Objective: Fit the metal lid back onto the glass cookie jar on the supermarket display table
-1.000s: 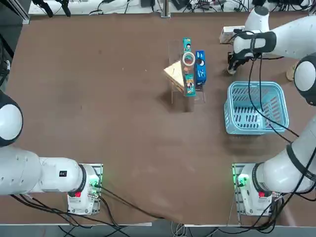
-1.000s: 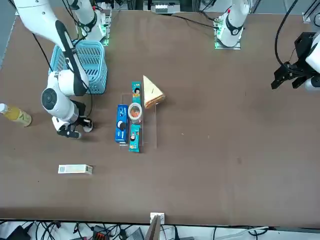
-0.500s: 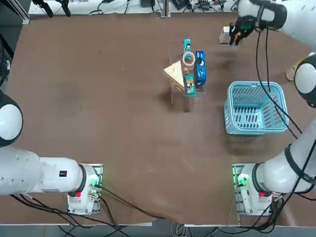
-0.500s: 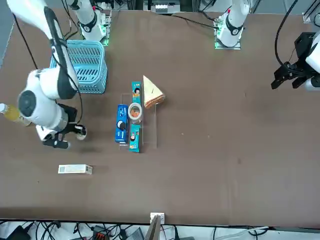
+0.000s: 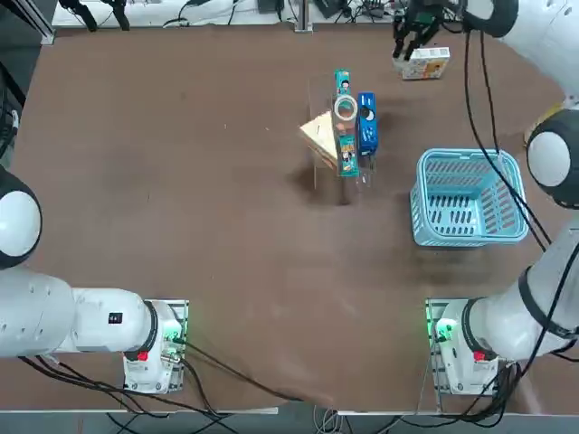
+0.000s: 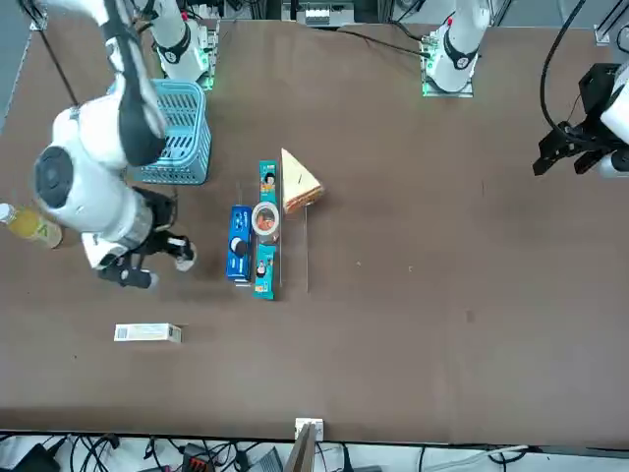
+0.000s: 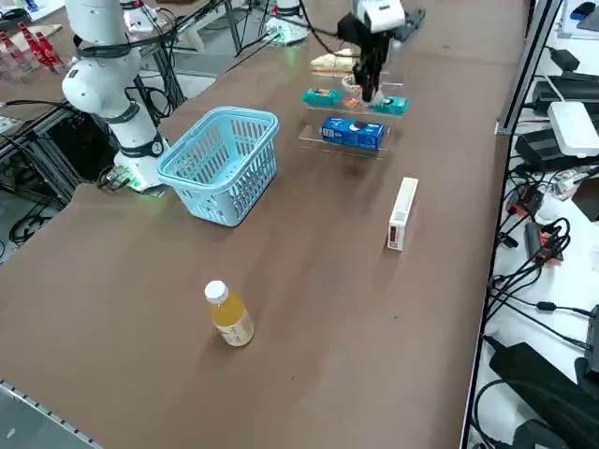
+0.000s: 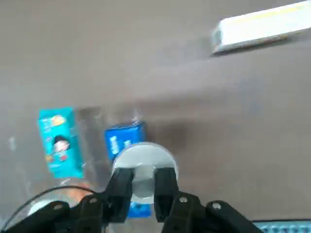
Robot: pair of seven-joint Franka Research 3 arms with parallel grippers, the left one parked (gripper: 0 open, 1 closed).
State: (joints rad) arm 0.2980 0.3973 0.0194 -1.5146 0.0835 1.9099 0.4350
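Observation:
The metal lid (image 8: 144, 162), a round silvery disc, sits pinched between my right gripper's (image 8: 144, 183) fingers, which are shut on it. The gripper (image 6: 154, 267) hangs well above the supermarket display table (image 5: 181, 181), beside the snack rack on the basket's side; it also shows high over the rack in the side view (image 7: 368, 79) and near the far edge from overhead (image 5: 410, 34). The glass cookie jar (image 5: 346, 108) stands open on the rack with its whitish rim up (image 6: 265, 220). In the wrist view the jar (image 8: 63, 190) is partly hidden behind the fingers.
A blue basket (image 5: 469, 197) stands on the robot's side of the gripper. A white box (image 6: 147, 333) lies near the far edge and a yellow drink bottle (image 6: 29, 226) at the right. Teal pack (image 5: 344, 136), blue pack (image 5: 367, 127) and a sandwich wedge (image 5: 318, 136) surround the jar.
The right gripper has risen off the table beside the basket with the lid in it and has come closer to the snack rack. The jar and packs have not moved.

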